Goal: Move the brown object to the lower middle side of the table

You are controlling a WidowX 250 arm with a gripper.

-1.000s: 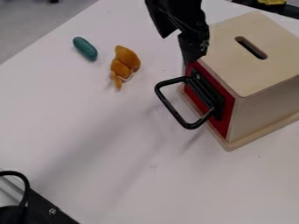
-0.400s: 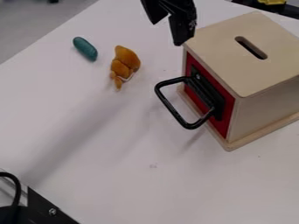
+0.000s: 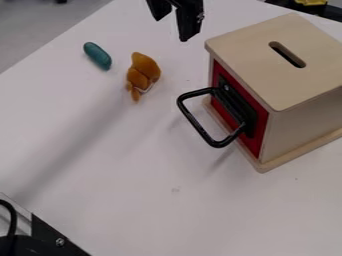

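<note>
We note a box (image 3: 264,70) on the right of the table (image 3: 133,175), its handle (image 3: 195,123) jutting from its left-facing side over the tabletop. Left of the box, well apart: a toy (image 3: 142,75). Left of the toy and slightly behind, near but not touching: a capsule (image 3: 97,55). Near left corner, before all these, we log a cable (image 3: 13,220).

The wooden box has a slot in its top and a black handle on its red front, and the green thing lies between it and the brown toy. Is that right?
No: in the camera view, the brown toy lies between the box and the green thing. The slot in the box's top and the black handle on its red front are right.
</note>
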